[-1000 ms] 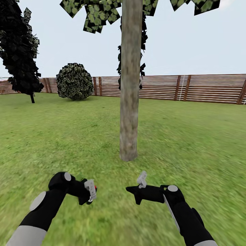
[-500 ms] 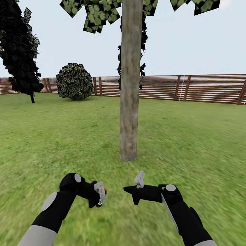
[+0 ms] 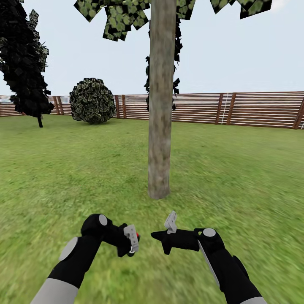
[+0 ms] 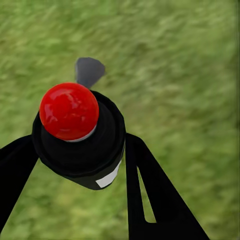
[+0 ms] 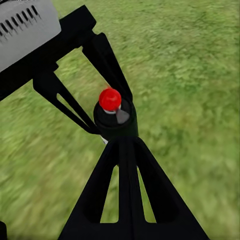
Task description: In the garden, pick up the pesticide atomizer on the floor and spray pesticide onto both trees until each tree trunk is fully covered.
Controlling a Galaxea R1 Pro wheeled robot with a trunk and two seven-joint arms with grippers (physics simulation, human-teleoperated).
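Left gripper (image 3: 134,241) clamps the atomizer (image 4: 80,135), its red cap clear in wrist views; right gripper (image 3: 162,236) closed empty; trunk (image 3: 161,105) at 12 o'clock.

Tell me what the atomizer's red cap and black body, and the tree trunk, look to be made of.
Atomizer, red cap: glossy, likely plastic; bright highlights sit on its rounded top. Black body: matte, probably plastic or rubber; it shows hardly any shine, with a pale label strip low on its side. Tree trunk: rough bark, mottled grey-brown with a dull, streaky surface. All are simulator renders, so these are looks only.
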